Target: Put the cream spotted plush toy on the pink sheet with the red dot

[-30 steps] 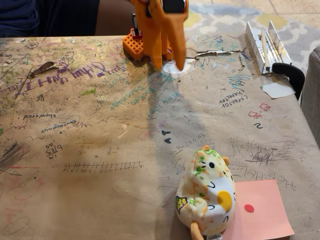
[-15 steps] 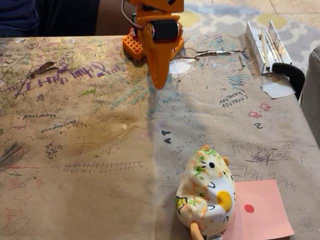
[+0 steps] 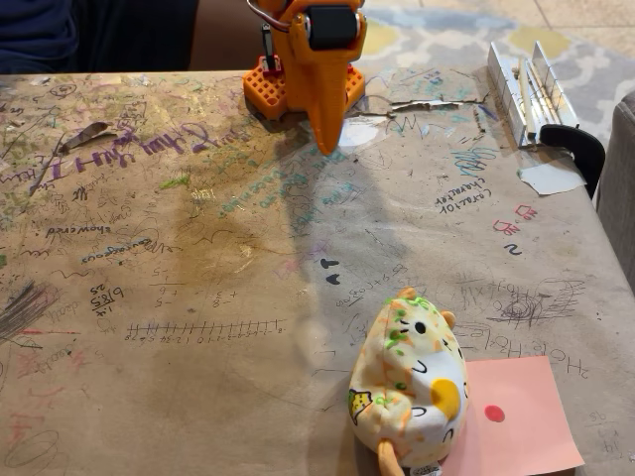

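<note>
The brown paper-covered surface (image 3: 198, 297) is sporting scribbles everywhere, mostly upside down to the camera. At 9 o'clock I'm reading "showered", below it "6/85" with "25", and a numbered tick line beneath. At 2 o'clock there's "character". The rest is staying unreadable.

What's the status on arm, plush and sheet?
End effector at far table edge, jaws look closed, empty. Cream spotted plush toy upright, overlapping left edge of pink sheet; red dot uncovered. Nothing between them.
</note>
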Available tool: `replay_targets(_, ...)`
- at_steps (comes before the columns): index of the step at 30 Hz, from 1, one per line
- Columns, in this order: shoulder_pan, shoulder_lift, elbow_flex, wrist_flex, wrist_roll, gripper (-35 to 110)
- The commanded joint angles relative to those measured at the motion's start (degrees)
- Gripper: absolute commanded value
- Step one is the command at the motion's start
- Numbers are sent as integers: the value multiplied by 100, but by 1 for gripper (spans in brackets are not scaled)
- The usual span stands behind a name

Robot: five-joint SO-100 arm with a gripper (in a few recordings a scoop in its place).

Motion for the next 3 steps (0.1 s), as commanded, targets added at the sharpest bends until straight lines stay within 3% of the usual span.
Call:
replay_targets(1, 88, 62, -70, 62, 88, 0)
replay_targets(3, 79, 62, -70, 62, 88, 0)
